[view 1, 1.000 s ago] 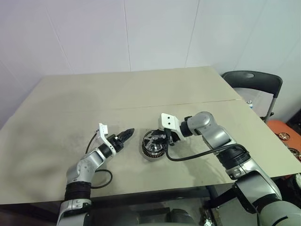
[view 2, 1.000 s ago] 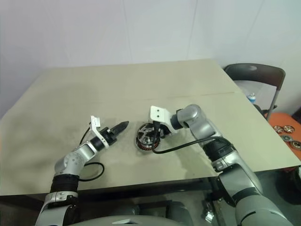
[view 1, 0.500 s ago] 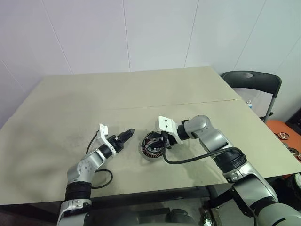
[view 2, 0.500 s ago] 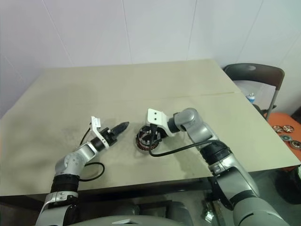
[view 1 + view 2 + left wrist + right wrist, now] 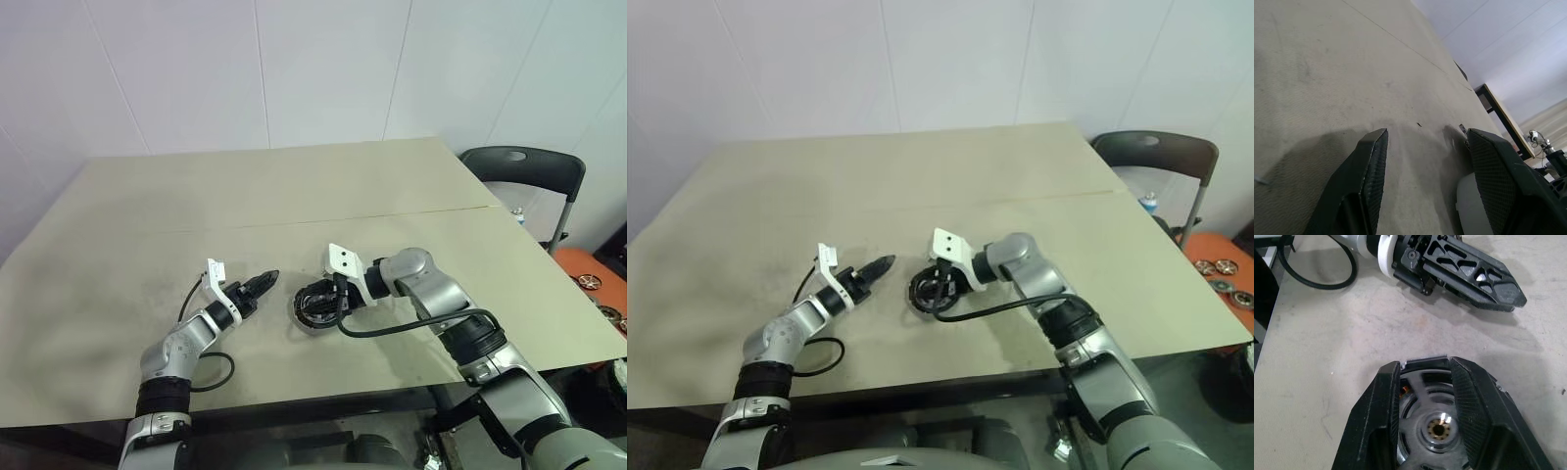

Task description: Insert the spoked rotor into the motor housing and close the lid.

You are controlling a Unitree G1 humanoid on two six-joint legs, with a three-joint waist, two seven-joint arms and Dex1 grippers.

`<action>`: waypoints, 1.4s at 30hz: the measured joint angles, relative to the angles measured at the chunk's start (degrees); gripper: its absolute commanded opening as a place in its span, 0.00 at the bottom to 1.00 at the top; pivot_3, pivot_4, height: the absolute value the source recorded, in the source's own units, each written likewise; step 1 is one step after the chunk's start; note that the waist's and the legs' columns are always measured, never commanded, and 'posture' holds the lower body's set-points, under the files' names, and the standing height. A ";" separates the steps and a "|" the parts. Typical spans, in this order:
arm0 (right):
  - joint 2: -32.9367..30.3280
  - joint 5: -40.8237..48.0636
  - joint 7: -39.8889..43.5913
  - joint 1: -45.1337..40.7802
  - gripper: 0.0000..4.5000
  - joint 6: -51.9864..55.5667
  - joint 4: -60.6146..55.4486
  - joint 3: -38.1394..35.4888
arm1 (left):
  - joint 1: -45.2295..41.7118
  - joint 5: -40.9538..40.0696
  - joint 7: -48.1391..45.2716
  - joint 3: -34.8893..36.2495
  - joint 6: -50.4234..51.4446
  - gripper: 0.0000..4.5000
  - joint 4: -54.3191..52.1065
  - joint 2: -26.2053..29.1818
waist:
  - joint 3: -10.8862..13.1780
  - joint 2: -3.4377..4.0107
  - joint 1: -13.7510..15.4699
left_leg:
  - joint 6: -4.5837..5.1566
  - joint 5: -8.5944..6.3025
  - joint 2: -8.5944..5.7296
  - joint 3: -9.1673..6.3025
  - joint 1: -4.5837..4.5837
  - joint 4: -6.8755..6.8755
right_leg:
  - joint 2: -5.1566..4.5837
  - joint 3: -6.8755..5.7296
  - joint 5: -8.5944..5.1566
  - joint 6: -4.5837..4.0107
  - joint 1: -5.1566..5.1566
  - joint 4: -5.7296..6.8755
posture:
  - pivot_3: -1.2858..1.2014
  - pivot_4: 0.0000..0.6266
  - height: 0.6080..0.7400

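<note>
One housing (image 5: 313,311) lies on the table (image 5: 147,215); the right gripper (image 5: 1426,377) grips the spoked rotor, the left gripper (image 5: 1425,142) stands open, empty.

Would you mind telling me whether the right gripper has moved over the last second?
Yes. The right gripper has shifted toward the robot's left, and now sits over the motor housing, nearer the still left gripper.

table (image 5: 196,196) looks like matt beige laminate, a bit scuffed and dusty up close. left gripper (image 5: 1469,276) is matt black plastic with a ribbed cutout pattern, pads (image 5: 1371,171) finely textured. motor housing (image 5: 1425,431) is grey brushed metal, shiny brass hub, copper peeking at the rim. cable (image 5: 392,328) glossy black rubber
</note>
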 measured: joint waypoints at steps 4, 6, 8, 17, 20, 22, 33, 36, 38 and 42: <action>1.41 0.42 -1.24 0.00 0.37 0.02 0.90 -0.67 | 0.00 0.09 0.02 0.01 -0.04 0.61 0.08 0.00 | 0.00 0.00 -0.17 | 0.01 -0.01 0.07 0.00 0.03 -0.02 | 0.06 0.00 0.05 -0.08 0.00 0.01 | 0.52 0.00 1.00; 2.02 0.41 -2.17 -0.01 0.37 -0.23 1.38 -0.98 | 0.00 0.13 0.03 0.00 -0.05 0.61 0.10 -0.04 | 0.00 0.00 -0.28 | 0.04 -0.02 0.10 0.00 0.03 -0.04 | 0.10 0.00 0.08 -0.12 -0.01 0.01 | 0.52 0.00 1.00; 2.72 0.38 -3.24 -0.05 0.37 -0.72 2.26 -1.32 | 0.01 0.15 0.07 0.00 -0.05 0.61 0.10 -0.16 | 0.00 0.00 -0.47 | 0.05 -0.03 0.14 0.00 0.04 -0.04 | 0.14 0.00 0.10 -0.16 -0.01 0.02 | 0.52 0.00 1.00; 3.17 -0.26 -5.09 -0.07 0.37 -3.35 3.75 -1.18 | 0.02 0.19 0.32 -0.08 -0.06 0.61 0.09 -0.73 | 0.00 0.00 -1.31 | 0.02 -0.01 0.19 -0.02 0.05 -0.03 | 0.23 0.00 0.14 -0.21 0.00 0.02 | 0.52 0.00 1.00; 2.94 -0.23 -4.95 -0.08 0.37 -3.58 3.83 -1.16 | 0.02 0.25 0.33 -0.39 -0.12 0.61 0.08 -0.91 | 0.00 0.01 -1.29 | 0.01 -0.01 0.20 -0.02 0.06 -0.02 | 0.24 0.00 0.15 -0.22 0.01 0.03 | 0.52 0.00 1.00; 2.97 -0.05 -4.97 -0.08 0.37 -3.85 3.87 -1.28 | 0.02 0.26 0.33 -0.48 -0.14 0.61 0.08 -0.93 | 0.00 0.01 -1.29 | 0.02 -0.01 0.20 -0.02 0.06 -0.02 | 0.24 0.00 0.15 -0.22 0.02 0.02 | 0.52 0.00 1.00; -0.67 1.93 -2.68 -2.95 0.37 -3.72 3.92 -3.95 | 0.01 0.27 0.32 -0.60 -0.12 0.61 -0.20 -1.16 | 0.02 0.03 -1.20 | 0.01 -0.01 0.18 -0.01 -0.01 -0.03 | 0.21 0.00 0.16 -0.21 0.00 -0.07 | 0.52 0.00 1.00; -2.83 2.61 -0.54 -2.95 0.37 -3.05 1.59 -4.05 | 0.02 0.28 0.39 -0.59 -0.11 0.61 -0.20 -1.16 | 0.02 0.03 -1.22 | 0.03 -0.02 0.21 -0.03 0.00 -0.04 | 0.23 0.00 0.16 -0.21 -0.01 -0.05 | 0.52 0.00 1.00; -4.72 2.61 1.19 -2.91 0.37 -2.85 -0.40 -3.66 | 0.02 0.28 0.40 -0.59 -0.11 0.61 -0.23 -1.16 | 0.02 0.03 -1.19 | 0.03 -0.02 0.21 -0.03 -0.01 -0.03 | 0.23 0.00 0.15 -0.21 -0.01 -0.05 | 0.52 0.00 1.00; -7.28 2.25 3.17 -1.98 0.37 -2.30 -2.14 -2.64 | 0.02 0.27 0.39 -0.60 -0.08 0.61 -0.24 -1.16 | 0.02 0.03 -1.20 | 0.04 -0.02 0.21 -0.03 -0.01 -0.03 | 0.21 0.00 0.15 -0.21 0.00 -0.06 | 0.52 0.00 1.00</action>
